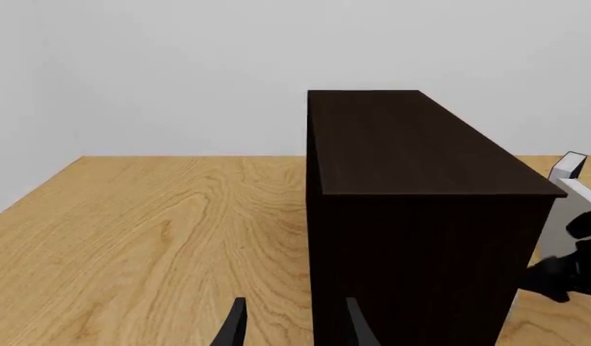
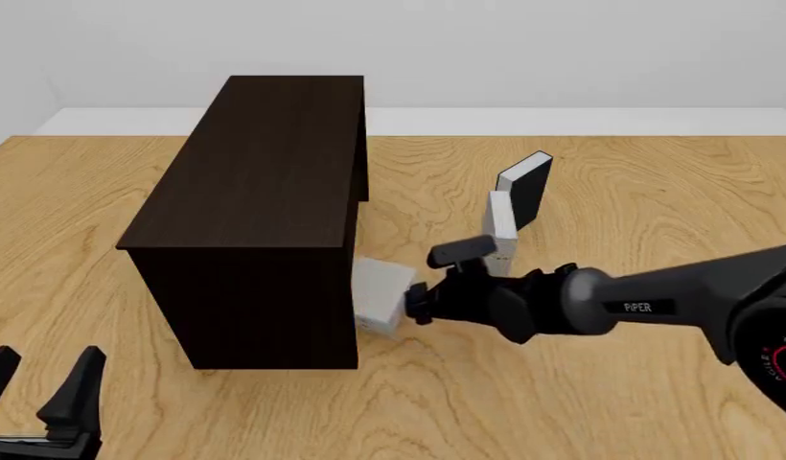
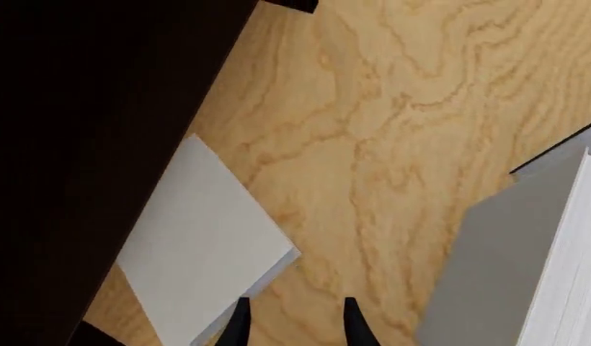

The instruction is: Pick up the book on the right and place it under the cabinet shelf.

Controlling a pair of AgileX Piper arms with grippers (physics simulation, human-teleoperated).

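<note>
— What is seen, from the biggest thing down?

— The counter [image 2: 598,192] is spread beneath everything. The cabinet shelf [image 2: 259,192] is stood just beyond the left fingers [image 2: 45,381], which are parted and empty. The right arm [image 2: 661,307] is stretched across toward it.

— And the book?

— The book [image 2: 378,295] is laid partly tucked under the cabinet's edge, directly ahead of the right fingers [image 3: 293,321], which are released, with nothing gripped. Another grey book [image 2: 502,230] and a black-covered book [image 2: 526,188] are stood farther beyond them.
</note>
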